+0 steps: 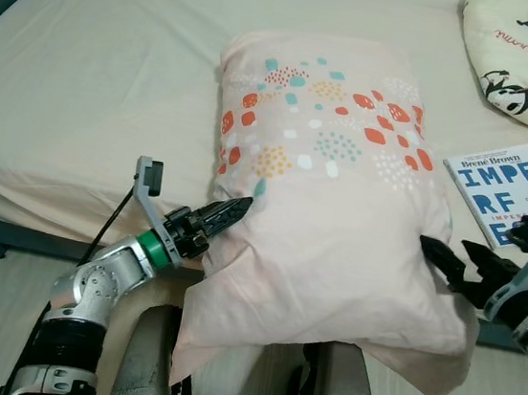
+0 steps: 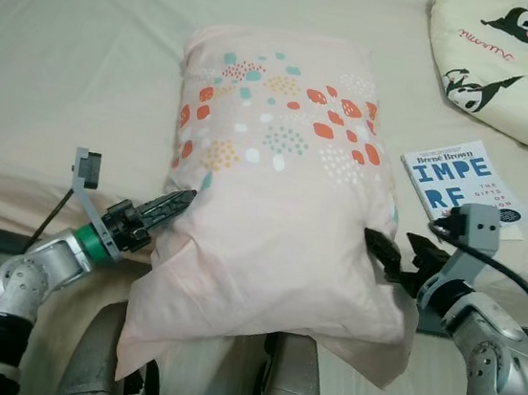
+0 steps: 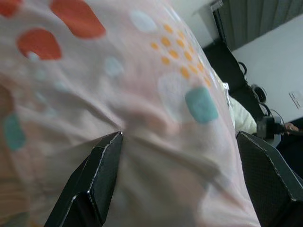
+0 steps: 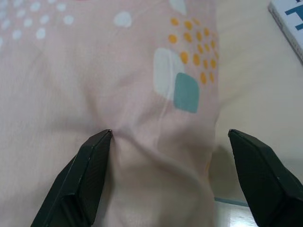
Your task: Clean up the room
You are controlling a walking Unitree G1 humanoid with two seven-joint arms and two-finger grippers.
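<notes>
A pale pink pillow printed with orange, teal, yellow and white spots lies lengthwise on the bed. Its near end overhangs the bed's front edge and droops above the robot's legs. The bed carries a plain cream sheet.

Left gripper: positioned at the pillow's left side, near the front edge of the bed, black fingertips touching the pillowcase fabric. In the left wrist view the jaws stand wide apart, one finger to each side of a fold of cloth, with nothing clamped between them.

Right gripper: positioned at the pillow's right side, opposite the left one, fingertips against the fabric. The right wrist view shows the jaws spread wide, a finger on either side of a ridge of pink cloth bearing a teal patch; the cloth sits between them but is not pinched.

A book with a white cover and large blue letters lies flat on the sheet, just beside the pillow's right edge and near the right gripper. A cream quilt printed with black-and-white cartoon figures occupies the far right corner of the bed, apart from the pillow.
</notes>
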